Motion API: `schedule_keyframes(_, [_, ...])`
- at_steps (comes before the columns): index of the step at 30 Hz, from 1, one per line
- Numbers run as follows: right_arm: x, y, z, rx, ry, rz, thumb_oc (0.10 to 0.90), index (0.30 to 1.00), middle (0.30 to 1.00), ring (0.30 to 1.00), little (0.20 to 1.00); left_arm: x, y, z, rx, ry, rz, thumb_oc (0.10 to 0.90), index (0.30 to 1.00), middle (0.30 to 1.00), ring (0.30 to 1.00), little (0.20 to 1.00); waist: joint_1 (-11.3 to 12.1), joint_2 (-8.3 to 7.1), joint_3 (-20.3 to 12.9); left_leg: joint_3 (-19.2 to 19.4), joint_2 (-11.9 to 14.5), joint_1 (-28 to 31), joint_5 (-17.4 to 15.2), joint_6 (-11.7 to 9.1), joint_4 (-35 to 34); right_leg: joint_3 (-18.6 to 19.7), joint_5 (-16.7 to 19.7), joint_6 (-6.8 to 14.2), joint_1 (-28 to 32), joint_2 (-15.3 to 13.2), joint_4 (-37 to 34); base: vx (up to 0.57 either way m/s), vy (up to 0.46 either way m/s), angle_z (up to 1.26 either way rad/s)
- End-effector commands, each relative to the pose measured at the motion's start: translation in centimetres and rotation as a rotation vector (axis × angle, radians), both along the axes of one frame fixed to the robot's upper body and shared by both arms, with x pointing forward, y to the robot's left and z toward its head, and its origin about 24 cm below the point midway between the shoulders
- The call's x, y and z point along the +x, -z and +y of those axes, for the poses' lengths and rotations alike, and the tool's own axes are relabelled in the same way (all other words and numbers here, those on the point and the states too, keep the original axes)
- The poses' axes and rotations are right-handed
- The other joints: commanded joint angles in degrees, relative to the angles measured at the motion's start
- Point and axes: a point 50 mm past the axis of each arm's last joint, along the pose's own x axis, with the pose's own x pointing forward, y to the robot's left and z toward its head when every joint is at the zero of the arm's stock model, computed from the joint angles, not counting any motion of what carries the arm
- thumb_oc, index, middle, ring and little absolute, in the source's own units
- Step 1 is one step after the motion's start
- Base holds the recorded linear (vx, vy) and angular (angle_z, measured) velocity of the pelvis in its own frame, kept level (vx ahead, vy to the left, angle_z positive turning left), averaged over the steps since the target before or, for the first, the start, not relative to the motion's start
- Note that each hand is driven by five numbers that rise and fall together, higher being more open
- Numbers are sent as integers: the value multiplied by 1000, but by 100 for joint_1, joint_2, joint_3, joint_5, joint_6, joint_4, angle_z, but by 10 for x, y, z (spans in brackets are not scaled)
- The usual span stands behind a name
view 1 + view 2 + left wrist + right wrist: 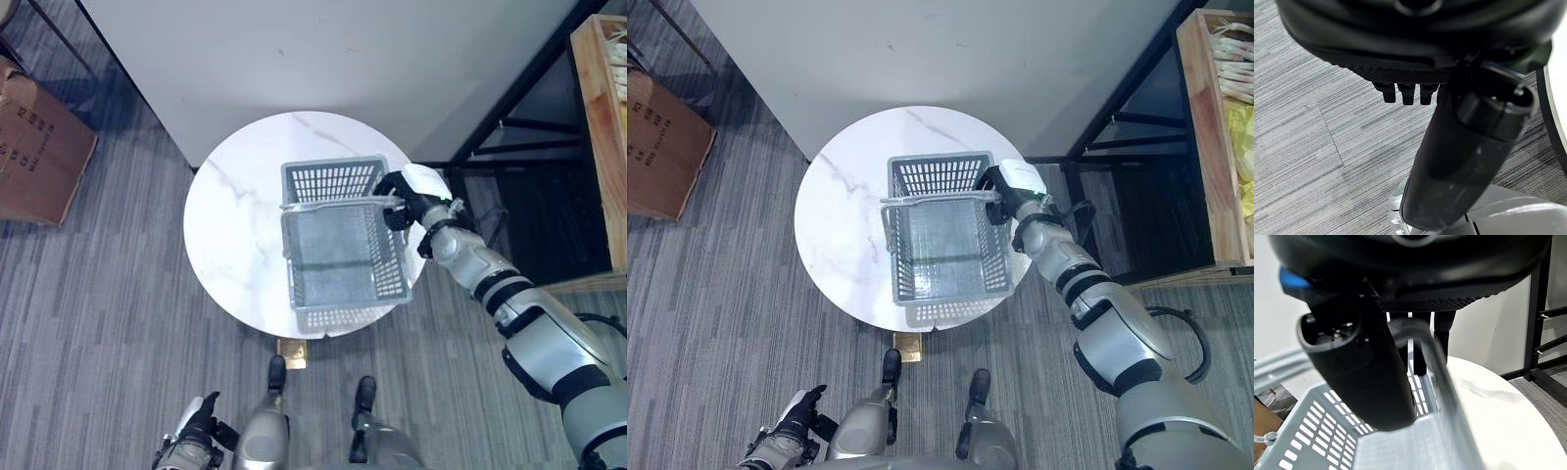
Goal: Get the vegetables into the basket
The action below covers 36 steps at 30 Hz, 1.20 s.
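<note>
No vegetables lie in the grey basket (pixel 343 257) on the round marble worktop (pixel 235 235); right robot hand (pixel 404 201) is closing round its handle (pixel 936 199), left robot hand (pixel 201 423) hangs low, relaxed, holding nothing, so loading looks unstarted.

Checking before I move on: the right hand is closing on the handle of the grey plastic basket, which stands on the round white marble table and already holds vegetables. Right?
Not quite. The right hand is closing on the handle of the grey plastic basket on the round white marble table, but the left eye view shows the basket empty, its mesh bottom bare.
</note>
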Motion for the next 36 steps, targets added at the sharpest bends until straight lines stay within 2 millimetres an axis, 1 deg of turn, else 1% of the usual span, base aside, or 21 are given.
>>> schedule_keyframes(1, [15, -47, 22, -25, -64, -147, 400, 300, 300, 300, 300, 5, -2, 6, 54, 19, 5, 900, 1000, 1000, 1000, 1000, 96, -103, -171, -53, 203, 182, -19, -206, 13, 122, 342, 328, -79, -314, -3, 0, 0, 0])
schedule_keyframes(3, [15, -37, 16, -53, -36, -106, 400, 300, 300, 300, 300, 7, -3, 5, 56, 35, 3, 900, 1000, 1000, 1000, 1000, 97, -89, -204, -55, 188, 238, -52, -199, 13, 118, 325, 327, -34, -326, -3, 0, 0, 0])
schedule_keyframes(5, [15, -34, 14, -48, -26, -96, 400, 300, 300, 300, 300, 5, -2, 4, 56, 49, 12, 900, 1000, 1000, 1000, 1000, 88, -83, -218, -52, 186, 273, -68, -194, 13, 111, 320, 330, -6, -331, -3, 0, 0, 0])
schedule_keyframes(10, [13, -35, 25, -48, -74, -105, 400, 300, 300, 300, 300, 2, -1, 4, 66, 77, 33, 900, 1000, 1000, 1000, 1000, 54, -100, -260, -10, 193, 368, -111, -192, 13, 136, 305, 329, 49, -336, -3, 0, 1, 1])
schedule_keyframes(11, [12, -40, 32, -16, -102, -127, 400, 300, 300, 300, 300, -1, 0, 4, 71, 79, 47, 900, 1000, 1000, 1000, 1000, 26, -116, -289, 16, 198, 416, -130, -185, 13, 156, 300, 328, 81, -336, -3, 0, 0, 0])
schedule_keyframes(12, [12, -43, 34, -7, -115, -141, 400, 300, 300, 300, 300, -1, 0, 4, 72, 79, 50, 900, 1000, 1000, 1000, 1000, 16, -122, -308, 30, 197, 447, -145, -179, 13, 169, 295, 326, 102, -336, -3, -1, 11, -5])
schedule_keyframes(13, [8, -52, 41, 22, -161, -178, 400, 300, 300, 300, 300, -4, 1, 6, 74, 74, 60, 900, 1000, 1000, 1000, 1000, -15, -132, -351, 59, 197, 521, -172, -177, 13, 192, 285, 326, 146, -336, -3, 5, 8, -7])
schedule_keyframes(15, [8, -52, 40, 22, -161, -178, 400, 300, 300, 300, 300, -4, 1, 6, 74, 74, 61, 900, 1000, 1000, 1000, 1000, -12, -131, -349, 60, 197, 525, -173, -177, 13, 194, 285, 326, 149, -336, -3, 7, 12, -6])
schedule_keyframes(16, [-2, -60, 44, 51, -226, -220, 400, 300, 300, 300, 300, -8, 2, 5, 71, 66, 76, 900, 1000, 1000, 1000, 1000, -82, -123, -432, 110, 199, 635, -218, -176, 13, 205, 271, 328, 230, -349, -3, 11, 18, -4])
schedule_keyframes(20, [-10, -66, 41, 68, -263, -249, 400, 300, 300, 300, 300, -14, 4, 5, 68, 63, 94, 900, 1000, 1000, 1000, 1000, -142, -109, -497, 142, 202, 713, -248, -176, 13, 203, 250, 333, 295, -358, -3, 5, 4, 1])
schedule_keyframes(22, [-18, -70, 40, 101, -297, -278, 400, 300, 300, 300, 300, -18, 5, 6, 64, 55, 106, 900, 1000, 1000, 1000, 1000, -191, -100, -537, 169, 199, 773, -268, -177, 13, 208, 250, 335, 338, -366, -3, -3, 6, -2])
schedule_keyframes(23, [-23, -71, 39, 120, -314, -286, 400, 300, 300, 300, 300, -21, 6, 6, 62, 50, 113, 900, 1000, 1000, 1000, 1000, -213, -95, -562, 179, 199, 808, -280, -178, 13, 205, 244, 338, 369, -367, -3, 2, 19, -4])
schedule_keyframes(24, [-34, -73, 35, 159, -348, -297, 400, 300, 300, 300, 300, -26, 6, 9, 64, 39, 129, 900, 1000, 1000, 1000, 1000, -275, -85, -608, 224, 208, 864, -296, -185, 13, 211, 234, 347, 405, -374, -3, 5, 12, -4])
schedule_keyframes(26, [-38, -73, 33, 170, -356, -298, 400, 300, 300, 300, 300, -28, 7, 9, 64, 37, 136, 900, 1000, 1000, 1000, 1000, -279, -85, -620, 230, 213, 885, -301, -186, 13, 208, 232, 349, 426, -376, -3, -4, 6, -6])
schedule_keyframes(27, [-46, -71, 27, 225, -366, -296, 400, 300, 300, 300, 300, -32, 7, 11, 67, 35, 151, 900, 1000, 1000, 1000, 1000, -317, -75, -647, 256, 215, 922, -315, -189, 13, 209, 229, 354, 453, -376, -3, 2, 12, -9])
schedule_keyframes(29, [-56, -65, 20, 333, -365, -268, 400, 300, 300, 300, 300, -38, 8, 12, 66, 23, 166, 900, 1000, 1000, 1000, 1000, -368, -52, -674, 285, 217, 982, -328, -185, 13, 219, 232, 360, 482, -384, -3, 10, 19, -10])
schedule_keyframes(30, [-64, -61, 13, 411, -365, -247, 400, 300, 300, 300, 300, -42, 9, 13, 63, 14, 179, 900, 1000, 1000, 1000, 1000, -414, -39, -700, 318, 212, 1029, -344, -181, 13, 235, 225, 365, 511, -386, -3, 10, 11, -11])
schedule_keyframes(32, [-69, -58, 8, 438, -360, -238, 400, 300, 300, 300, 300, -45, 9, 14, 63, 12, 189, 900, 1000, 1000, 1000, 1000, -426, -35, -722, 333, 218, 1065, -355, -180, 13, 246, 219, 369, 536, -391, -3, 13, 16, -14])
schedule_keyframes(33, [-79, -52, -4, 522, -335, -225, 400, 300, 300, 300, 300, -52, 11, 14, 61, 8, 212, 900, 1000, 1000, 1000, 1000, -482, -23, -770, 385, 209, 1132, -378, -175, 13, 255, 220, 379, 579, -401, -3, 12, 38, -9])
schedule_keyframes(36, [-90, -47, -15, 593, -308, -229, 400, 300, 300, 300, 300, -54, 11, 15, 65, 13, 218, 900, 1000, 1000, 1000, 1000, -568, -13, -813, 442, 179, 1200, -410, -149, 13, 276, 243, 406, 607, -433, -3, 8, 51, -12])
